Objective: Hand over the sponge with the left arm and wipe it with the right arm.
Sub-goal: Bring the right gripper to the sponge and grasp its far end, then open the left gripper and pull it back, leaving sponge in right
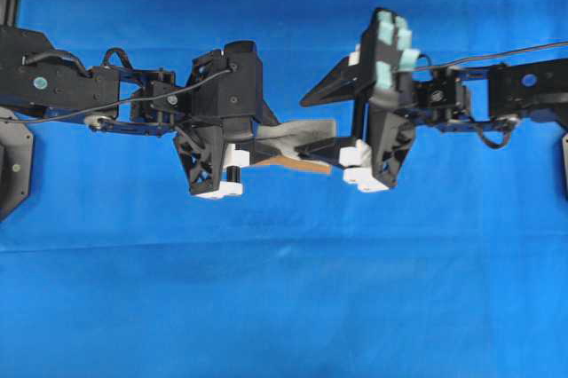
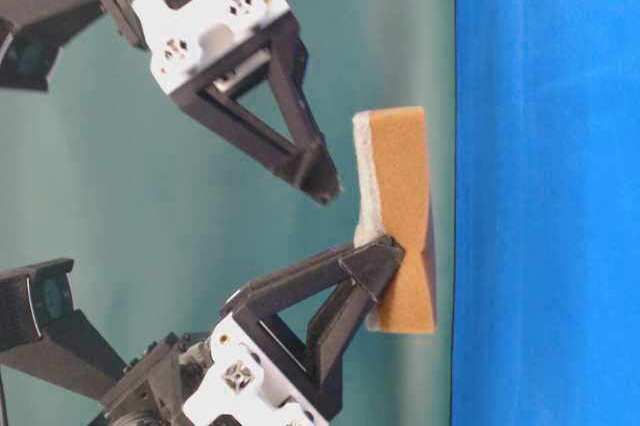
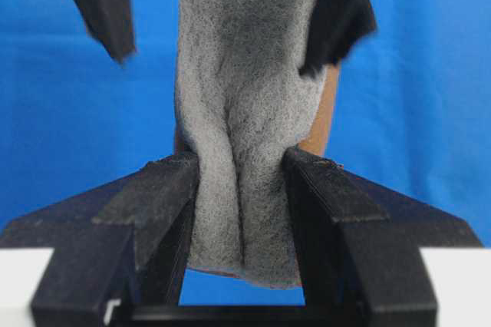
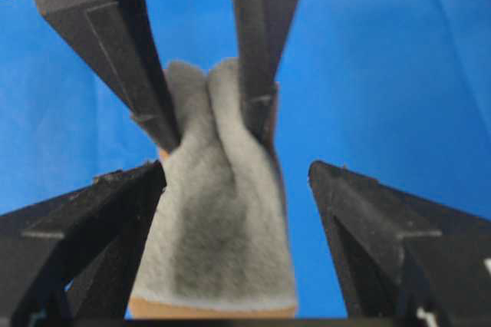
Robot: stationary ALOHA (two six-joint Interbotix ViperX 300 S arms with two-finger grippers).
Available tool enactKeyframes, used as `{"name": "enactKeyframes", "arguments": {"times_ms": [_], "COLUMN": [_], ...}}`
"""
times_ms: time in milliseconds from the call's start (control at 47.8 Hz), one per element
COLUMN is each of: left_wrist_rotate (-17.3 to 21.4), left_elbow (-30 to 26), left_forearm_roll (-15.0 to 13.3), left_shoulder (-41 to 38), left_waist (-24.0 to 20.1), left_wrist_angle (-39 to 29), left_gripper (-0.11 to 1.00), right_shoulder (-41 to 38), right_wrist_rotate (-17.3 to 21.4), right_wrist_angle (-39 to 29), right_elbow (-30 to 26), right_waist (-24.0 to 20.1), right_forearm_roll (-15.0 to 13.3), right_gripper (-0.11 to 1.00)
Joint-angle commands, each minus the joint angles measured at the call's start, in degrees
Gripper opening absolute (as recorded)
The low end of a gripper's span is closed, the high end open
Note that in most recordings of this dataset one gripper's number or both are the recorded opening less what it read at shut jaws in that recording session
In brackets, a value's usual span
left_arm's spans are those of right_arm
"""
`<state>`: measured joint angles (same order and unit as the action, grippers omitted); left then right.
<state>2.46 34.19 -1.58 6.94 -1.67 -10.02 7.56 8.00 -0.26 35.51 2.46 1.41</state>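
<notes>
Two claws meet mid-air above the blue cloth-covered tabletop (image 1: 284, 307). The left claw (image 3: 242, 181), plain black with pointed fingers, is clamped on one end of the soft grey-white rectangular sponge with orange-brown backing (image 3: 245, 112), pinching it into a fold. The right claw (image 4: 234, 196), on the teal-patched wrist, stands wide apart, straddling the free end; one finger looks near or touching the sponge, the other clear. Judgement: handover pending. Right claw should close squarely across the free end, well clear of the left fingertips, and grip firmly before the left releases.
</notes>
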Motion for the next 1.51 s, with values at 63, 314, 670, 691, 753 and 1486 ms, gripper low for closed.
{"name": "enactKeyframes", "arguments": {"times_ms": [63,314,670,691,753,1486], "left_wrist_rotate": [0.1,0.1,0.0,0.0,0.0,0.3], "left_elbow": [-1.4,-1.4,-1.4,-1.4,-1.4,-1.0], "left_forearm_roll": [0.1,0.1,0.1,0.1,0.1,0.1], "left_shoulder": [0.7,0.8,0.7,0.7,0.7,1.0], "left_waist": [0.1,0.1,0.1,0.1,0.0,0.2], "left_wrist_angle": [0.4,0.4,0.2,0.2,0.2,2.4], "left_gripper": [0.32,0.32,0.32,0.32,0.32,0.23], "right_shoulder": [-0.3,-0.4,-3.1,-3.3,-3.3,-3.4], "right_wrist_rotate": [0.0,0.0,0.9,0.9,0.9,0.5], "right_wrist_angle": [0.1,0.1,-1.8,-1.9,-2.3,-3.5], "right_elbow": [-1.9,-1.6,-1.1,-1.1,-1.1,-1.3], "right_waist": [-0.4,-0.4,-0.4,-0.4,-0.4,-0.4], "right_forearm_roll": [0.3,0.2,0.7,0.7,0.7,0.4], "right_gripper": [0.75,0.75,0.75,0.75,0.75,0.46]}}
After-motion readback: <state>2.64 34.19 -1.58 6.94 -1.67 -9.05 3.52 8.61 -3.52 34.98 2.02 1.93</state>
